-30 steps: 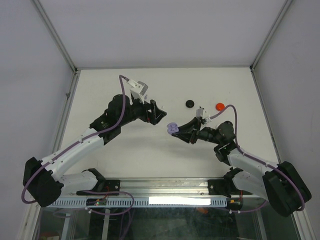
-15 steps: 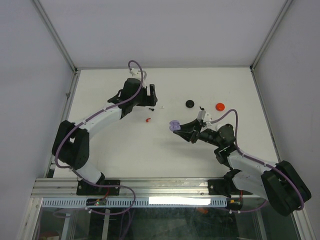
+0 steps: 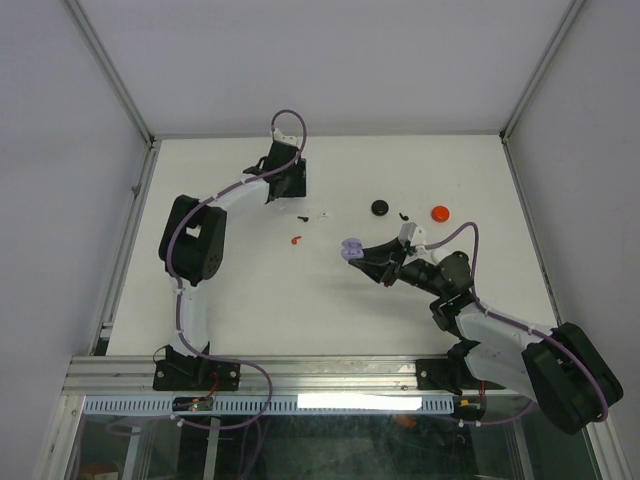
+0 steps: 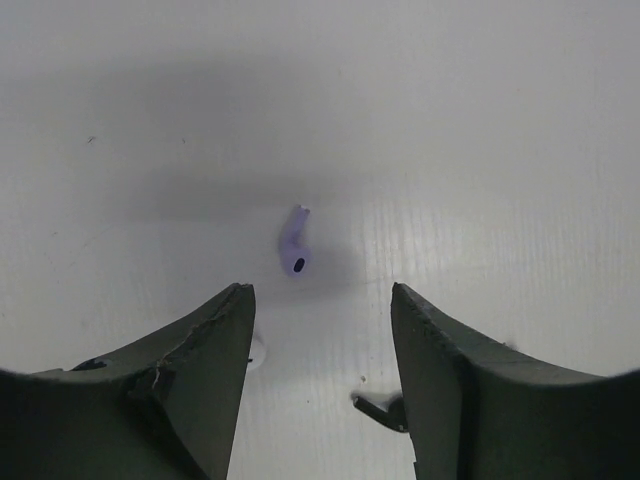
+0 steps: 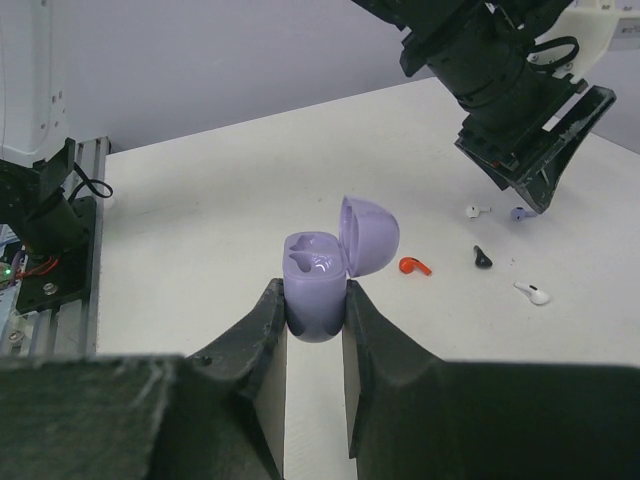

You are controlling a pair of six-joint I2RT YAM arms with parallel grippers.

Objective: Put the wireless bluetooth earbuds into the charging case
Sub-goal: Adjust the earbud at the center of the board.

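Left gripper [image 4: 320,300] has swung to the upper left of the overhead view, above the lavender earbud [image 4: 294,243].
Its jaws stand apart and empty, the earbud just ahead; centre-right, the right gripper [image 5: 314,305] clamps the open lavender case [image 5: 316,272], sockets seemingly empty, so nothing is inserted yet.

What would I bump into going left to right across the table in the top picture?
red earbud → black earbud → white earbud → lavender case → black case → black earbud → red case
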